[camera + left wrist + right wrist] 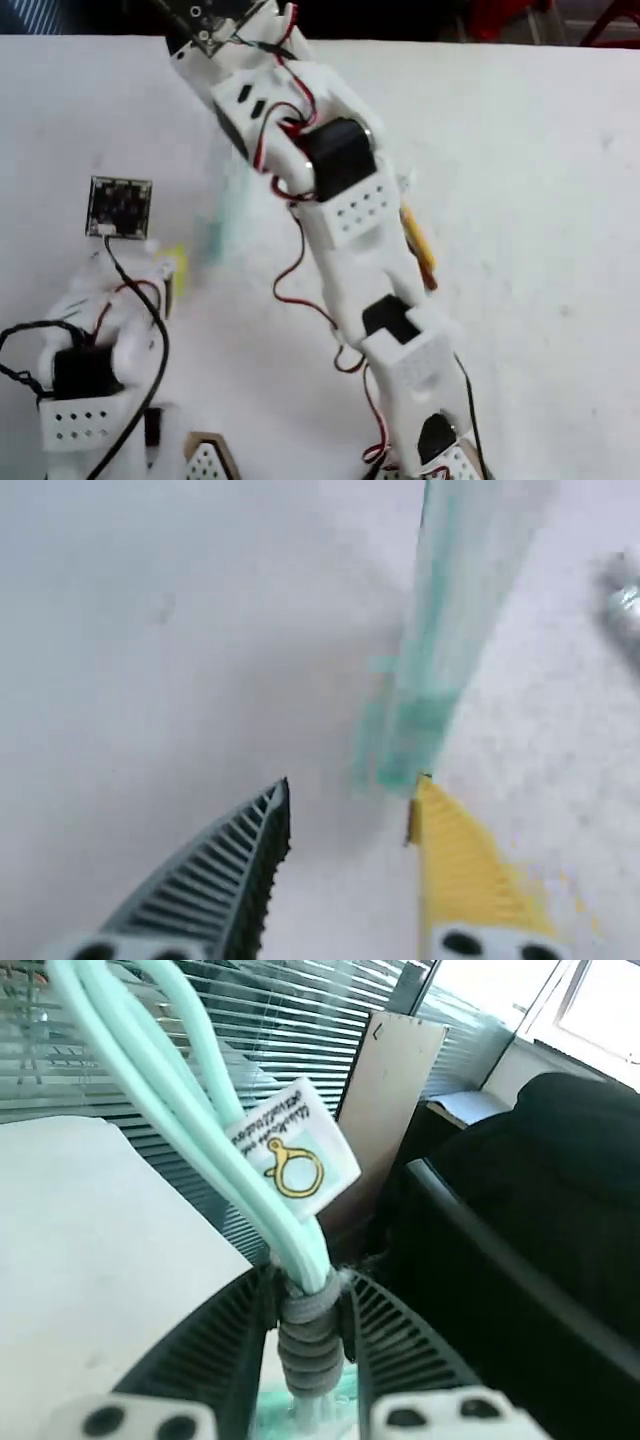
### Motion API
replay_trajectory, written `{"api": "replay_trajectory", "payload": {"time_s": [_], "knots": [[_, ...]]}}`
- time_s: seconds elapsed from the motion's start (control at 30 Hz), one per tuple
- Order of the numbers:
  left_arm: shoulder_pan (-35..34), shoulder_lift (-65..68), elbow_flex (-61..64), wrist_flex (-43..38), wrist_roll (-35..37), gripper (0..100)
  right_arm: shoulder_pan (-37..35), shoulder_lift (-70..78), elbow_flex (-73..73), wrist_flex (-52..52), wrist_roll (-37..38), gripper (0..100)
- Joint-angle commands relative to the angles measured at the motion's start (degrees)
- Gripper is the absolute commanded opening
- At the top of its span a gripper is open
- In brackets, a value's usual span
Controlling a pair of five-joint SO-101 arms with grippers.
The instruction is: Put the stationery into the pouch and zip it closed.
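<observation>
Clamping a mint-green cord loop (200,1145), the right gripper (308,1282) holds tight; the left gripper (350,785), jaws apart, sits just beside the translucent teal plastic pouch (460,600).

Fig. 1. My left gripper (350,785): the fingers stand apart above the table (150,630). The pouch (455,630) lies ahead of them, its near end just beyond one fingertip. My right gripper (308,1280): the cord loop (190,1090) passes between the pinched fingers and runs out past their tips, with a tag (290,1150) on it just beyond. A pen (418,250) lies on the table beside my right arm, well behind its fingers.
</observation>
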Motion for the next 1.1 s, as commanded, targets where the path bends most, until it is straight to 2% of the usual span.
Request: {"api": "replay_trajectory", "payload": {"time_s": [0.0,0.1,0.23,0.33,0.57,0.77,0.87,1.07], "knots": [[3.9,0.5,-6.0,-1.5,3.1,30,-0.7,0.0,-1.9,1.7,-1.0,1.6],[5.0,0.5,-6.9,-1.9,1.8,30,-0.7,-0.1,-2.2,6.2,-1.1,1.6],[5.5,0.6,-6.2,-6.5,-1.0,30,-0.8,-1.2,-4.0,10.9,-1.6,1.6],[5.6,0.6,-6.2,-8.1,-3.1,30,-0.8,-2.6,-5.5,14.5,-5.5,1.6],[6.7,0.6,-5.6,-11.8,-1.9,30,-2.5,-6.0,-9.4,23.5,-9.8,1.6],[10.7,0.3,1.7,-19.5,0.4,30,-5.1,-8.8,-9.5,25.7,-10.1,1.6],[13.8,0.1,3.2,-19.6,0.7,30,-4.9,-9.2,-9.4,25.3,-9.9,1.6],[14.2,-7.3,3.5,-19.6,0.4,30,-4.7,-9.0,-9.1,24.0,-10.5,1.6]]}}
